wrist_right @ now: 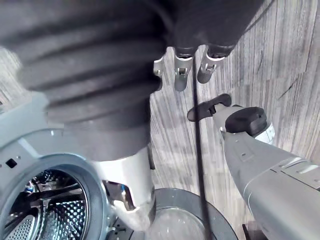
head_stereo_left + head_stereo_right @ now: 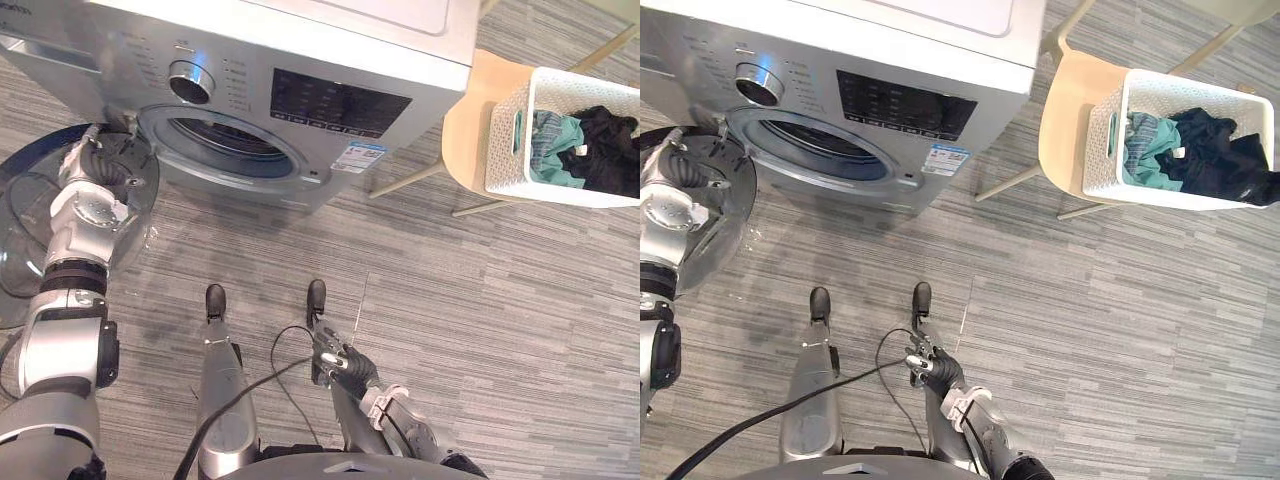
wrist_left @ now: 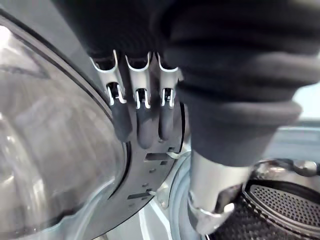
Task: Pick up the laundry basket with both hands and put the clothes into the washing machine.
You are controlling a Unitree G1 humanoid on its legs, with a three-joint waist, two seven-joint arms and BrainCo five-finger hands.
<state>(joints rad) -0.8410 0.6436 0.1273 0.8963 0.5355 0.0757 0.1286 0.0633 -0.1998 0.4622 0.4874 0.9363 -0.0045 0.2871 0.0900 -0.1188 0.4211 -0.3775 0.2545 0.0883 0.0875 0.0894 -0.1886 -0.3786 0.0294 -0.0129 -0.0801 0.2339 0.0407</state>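
I'm pressing my left hand [image 2: 100, 165], fingers straight, against the open washer door [image 2: 15, 230]. My right hand [image 2: 340, 362] is hanging relaxed, and the laundry basket [image 2: 505, 150] is sitting on the chair [image 2: 465, 130].

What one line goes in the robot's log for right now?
washing machine: door open | left hand: open, fingers on door | right hand: open, low, empty | laundry basket: on chair, clothes inside, untouched

Nothing readable here: the washer [image 2: 250, 50] carries a blue-and-white sticker [image 2: 362, 156] and panel markings [image 2: 335, 105], all too small to make out.
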